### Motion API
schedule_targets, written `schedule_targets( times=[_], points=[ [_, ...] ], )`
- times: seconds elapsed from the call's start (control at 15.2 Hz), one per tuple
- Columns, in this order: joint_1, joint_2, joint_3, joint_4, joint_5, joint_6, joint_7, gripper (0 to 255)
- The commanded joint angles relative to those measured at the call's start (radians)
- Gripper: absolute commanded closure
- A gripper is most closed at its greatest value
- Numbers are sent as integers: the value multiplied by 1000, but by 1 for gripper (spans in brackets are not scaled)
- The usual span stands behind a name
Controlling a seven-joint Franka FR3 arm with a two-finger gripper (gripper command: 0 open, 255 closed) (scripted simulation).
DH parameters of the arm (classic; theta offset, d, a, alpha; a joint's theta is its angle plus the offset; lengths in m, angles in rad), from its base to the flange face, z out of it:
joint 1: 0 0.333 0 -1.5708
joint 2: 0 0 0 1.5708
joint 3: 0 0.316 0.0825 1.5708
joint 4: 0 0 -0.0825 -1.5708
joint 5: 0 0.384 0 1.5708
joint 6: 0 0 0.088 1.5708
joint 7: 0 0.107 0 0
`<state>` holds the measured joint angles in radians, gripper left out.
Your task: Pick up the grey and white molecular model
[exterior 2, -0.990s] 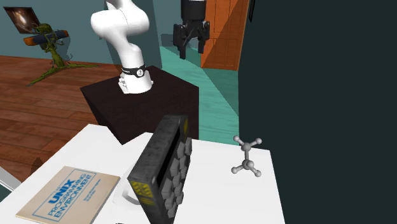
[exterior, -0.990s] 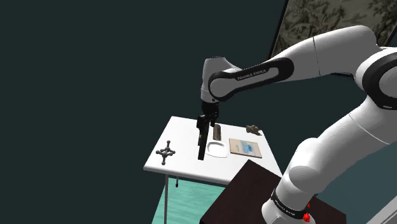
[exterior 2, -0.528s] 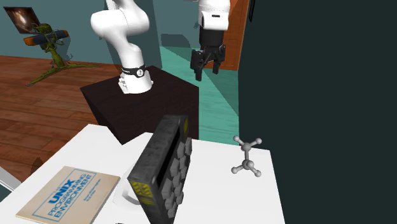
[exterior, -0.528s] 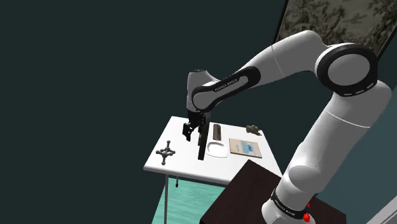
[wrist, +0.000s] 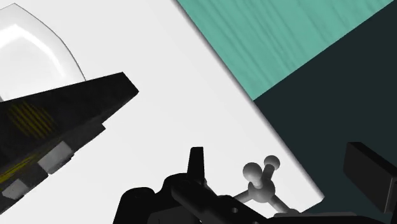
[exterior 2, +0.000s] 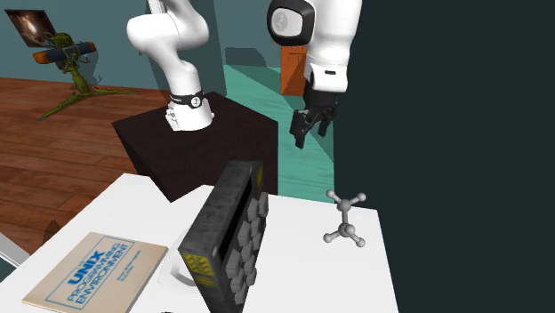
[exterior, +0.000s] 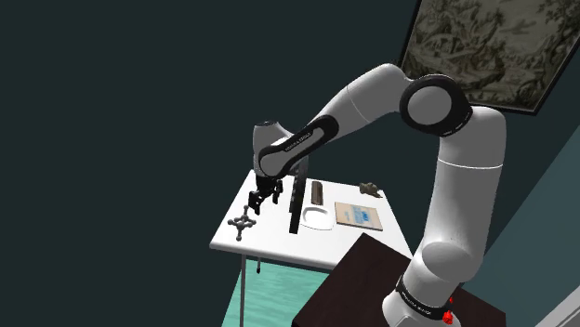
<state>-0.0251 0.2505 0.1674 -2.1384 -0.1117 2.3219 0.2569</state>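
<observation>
Book [exterior 2: 96, 271]: lies flat on the white table [exterior 2: 298, 267], nearest the camera in the second exterior view, at 8 o'clock from the slab; it has a pale cover with blue print
Slab [exterior 2: 227, 236]: black, stands on edge and leans, with a grid of rounded pads on its broad face; a white dish [wrist: 28, 48] sits by its foot, and whether they touch cannot be told
Model [exterior 2: 345, 220]: grey and white balls joined by sticks, resting on the table near a corner, at 3 o'clock from the slab in the second exterior view; in the shoulder view the model [exterior: 243, 223] lies at 9 o'clock from the slab, apart from it
Gripper [exterior 2: 309, 138]: all black, its fingers [wrist: 197, 167] spread wide with nothing clasped; it hangs in the air at 11 o'clock from the model with a clear gap; in the shoulder view the gripper [exterior: 263, 204] is at 1 o'clock from the model; in the wrist view the model [wrist: 259, 181] shows between the two fingers, neither touching it
Arm [exterior: 446, 139]: white with dark joints, arches from the stand over the table
Stand [exterior 2: 200, 147]: dark box beyond the table, at 11 o'clock from the slab
Floor: a teal strip [exterior 2: 307, 173] beside the stand, brown boards [exterior 2: 71, 160] at 9 o'clock from it
Far off: a green plant-like figure [exterior 2: 69, 67] at 10 o'clock from the stand, an orange panel [exterior 2: 292, 76] behind the arm, and a framed picture [exterior: 483, 46] on the wall
</observation>
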Motion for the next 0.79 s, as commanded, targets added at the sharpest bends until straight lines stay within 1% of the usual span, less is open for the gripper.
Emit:
schedule_targets(
  times=[0.0,0.4,0.73],
  points=[
    [13,91,-6,71,-22,15,34,0],
    [47,334,-37,294,-57,26,92,0],
    [73,544,-60,527,-66,-2,119,0]
  ],
)
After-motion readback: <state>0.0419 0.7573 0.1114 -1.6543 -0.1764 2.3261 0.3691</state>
